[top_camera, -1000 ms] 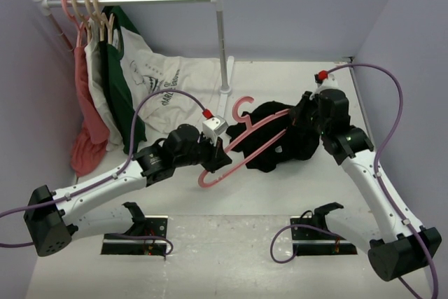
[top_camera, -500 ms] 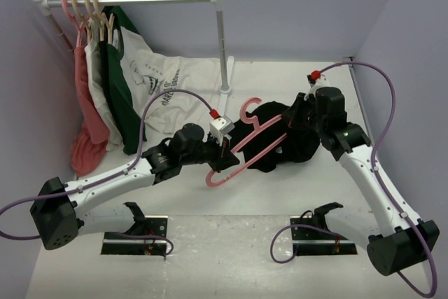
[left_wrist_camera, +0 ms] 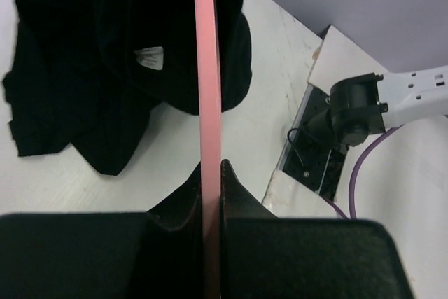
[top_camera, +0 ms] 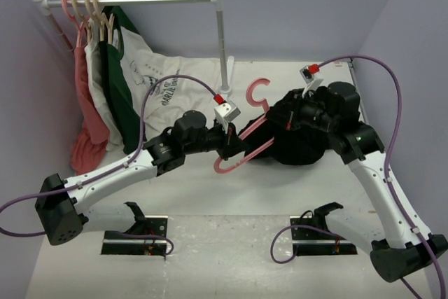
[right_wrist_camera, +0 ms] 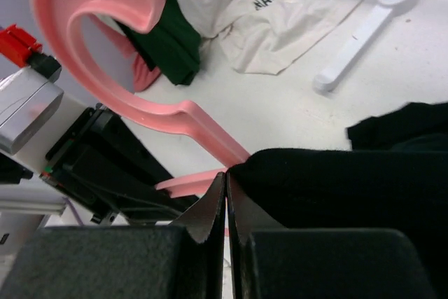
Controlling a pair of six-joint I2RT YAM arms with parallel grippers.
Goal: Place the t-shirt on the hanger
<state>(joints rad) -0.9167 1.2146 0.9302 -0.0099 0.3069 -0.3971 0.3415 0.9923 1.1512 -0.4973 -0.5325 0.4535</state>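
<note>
Rightward since before, the hanger (left_wrist_camera: 206, 68) reaches the t-shirt (top_camera: 301, 148); left claw (left_wrist_camera: 210, 171) pinches its bar; right claw (right_wrist_camera: 225, 181) pinches the black cloth just beside it.

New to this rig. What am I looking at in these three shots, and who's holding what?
Two table-mounted robot arms, each ending in a two-finger gripper. One picture looks down from above and behind; the other two come from cameras on each wrist. The left gripper is clamped on the pink hanger; the right gripper pinches the black t-shirt, bunched at the hanger's far end. On the white table stands a clothes rail with hung garments, one white shirt spreading onto the table.
</note>
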